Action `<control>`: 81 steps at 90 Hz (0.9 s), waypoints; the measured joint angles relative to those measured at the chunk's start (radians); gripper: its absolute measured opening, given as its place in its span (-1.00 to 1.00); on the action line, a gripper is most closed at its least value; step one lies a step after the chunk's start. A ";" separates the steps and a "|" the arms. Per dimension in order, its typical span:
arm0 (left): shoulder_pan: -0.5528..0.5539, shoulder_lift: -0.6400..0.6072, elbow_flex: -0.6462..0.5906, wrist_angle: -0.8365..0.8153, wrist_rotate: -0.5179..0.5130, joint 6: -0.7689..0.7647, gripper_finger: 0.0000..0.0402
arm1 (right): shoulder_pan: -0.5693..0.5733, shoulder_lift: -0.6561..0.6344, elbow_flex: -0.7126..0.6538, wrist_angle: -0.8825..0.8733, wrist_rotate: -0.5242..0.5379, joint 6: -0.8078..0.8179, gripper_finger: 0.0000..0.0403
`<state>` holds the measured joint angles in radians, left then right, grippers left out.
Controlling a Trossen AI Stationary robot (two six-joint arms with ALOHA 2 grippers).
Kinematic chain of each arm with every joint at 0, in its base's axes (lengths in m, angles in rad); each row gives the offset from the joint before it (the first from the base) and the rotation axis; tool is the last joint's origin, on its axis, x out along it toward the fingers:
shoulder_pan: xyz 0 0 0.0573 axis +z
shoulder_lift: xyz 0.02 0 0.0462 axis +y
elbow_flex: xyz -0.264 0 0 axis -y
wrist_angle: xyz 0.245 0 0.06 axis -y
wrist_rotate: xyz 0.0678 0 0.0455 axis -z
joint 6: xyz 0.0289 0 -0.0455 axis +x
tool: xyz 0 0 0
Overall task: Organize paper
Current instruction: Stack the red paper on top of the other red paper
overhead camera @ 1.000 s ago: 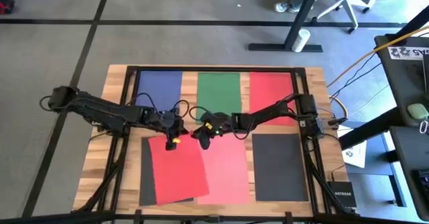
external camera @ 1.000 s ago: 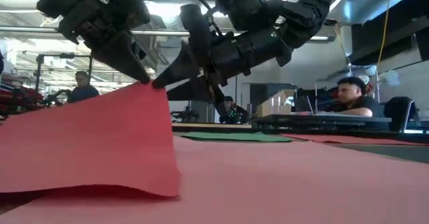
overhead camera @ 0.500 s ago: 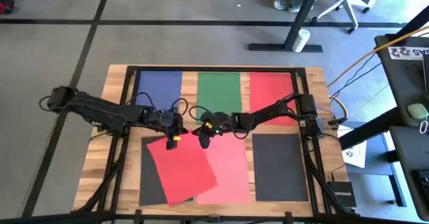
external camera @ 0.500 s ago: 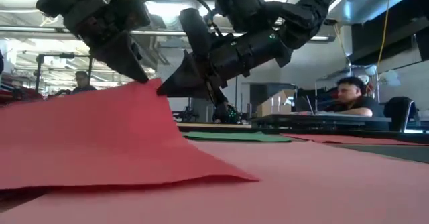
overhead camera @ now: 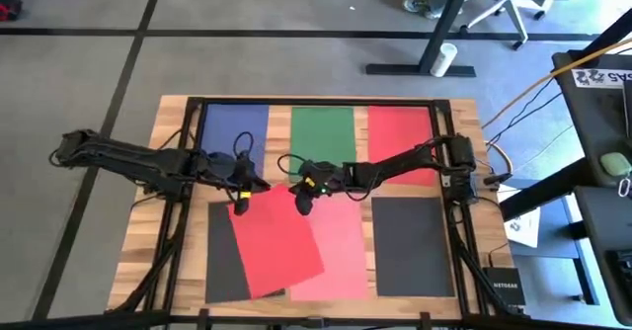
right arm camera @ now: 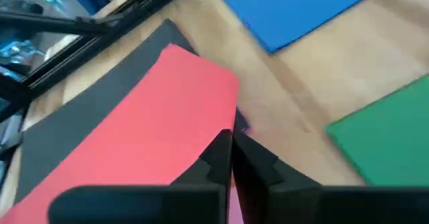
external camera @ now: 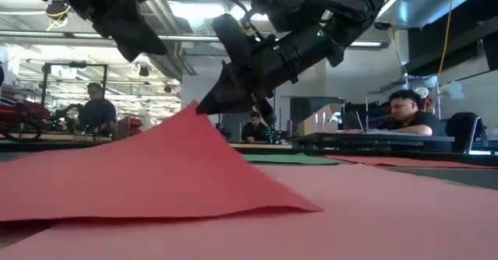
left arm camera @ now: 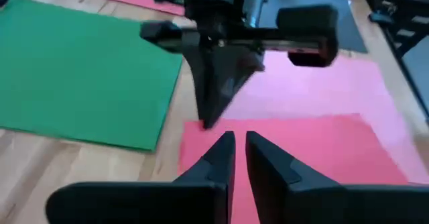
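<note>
Paper sheets are lying across the slatted wooden table: blue, green and red rectangles along its far edge, a dark grey sheet near the right front corner, and a loose red sheet skewed over a salmon pink sheet and another dark one at the front. Half a second ago the left gripper was pinching the loose red sheet's raised corner; now it is hanging clear with fingers nearly together and empty, so I judge the sheet released by it, still crooked. The right gripper, fingers closed, is holding up that corner.
</note>
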<state>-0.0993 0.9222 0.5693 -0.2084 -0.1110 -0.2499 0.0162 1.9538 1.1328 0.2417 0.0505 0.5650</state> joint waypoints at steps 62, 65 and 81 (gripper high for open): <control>-0.070 0.002 -0.006 0.018 -0.160 -0.067 -1.00 | -0.133 -0.517 0.000 -1.019 0.285 -0.204 -1.00; -0.072 0.002 -0.006 0.018 -0.169 -0.077 -1.00 | -0.141 -0.532 0.000 -1.061 0.301 -0.208 -1.00; -0.089 0.002 -0.006 0.018 -0.194 -0.091 -1.00 | -0.211 -0.609 0.000 -1.228 0.364 -0.259 -1.00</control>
<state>-0.1885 0.9238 0.5636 -0.1904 -0.3053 -0.3414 -0.1948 1.3452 1.1331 -0.9865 0.4149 0.3061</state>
